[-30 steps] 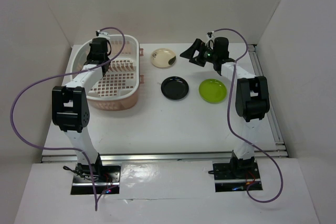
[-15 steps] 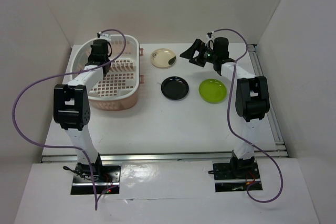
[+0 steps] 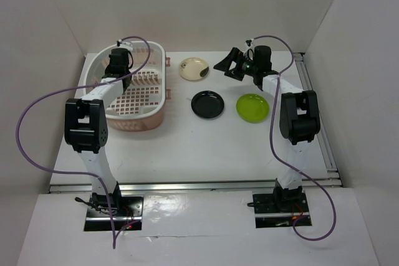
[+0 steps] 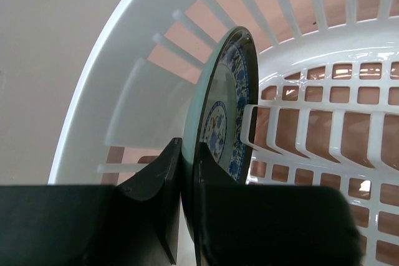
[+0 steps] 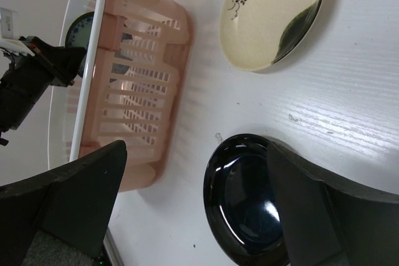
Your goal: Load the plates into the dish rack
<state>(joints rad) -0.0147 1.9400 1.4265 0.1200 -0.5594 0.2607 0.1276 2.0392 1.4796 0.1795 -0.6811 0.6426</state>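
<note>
Blue-patterned plate point(image 4: 227, 110) stands on edge at the dish rack's point(image 4: 112, 85) far end, rim pinched by the left gripper point(image 4: 186, 172), face just beside the divider pegs point(image 4: 265, 132); the right gripper point(image 5: 196, 154), spread wide and empty, hovers nearer the cream plate point(image 5: 268, 17) and black plate point(image 5: 249, 210).

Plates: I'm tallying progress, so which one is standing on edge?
The blue-patterned plate, upright in the dish rack, pinched by the left gripper; the cream plate, black plate and green plate lie flat.

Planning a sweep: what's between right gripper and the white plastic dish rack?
Top view: the round cream plate with a dark mark, flat on the table.
</note>
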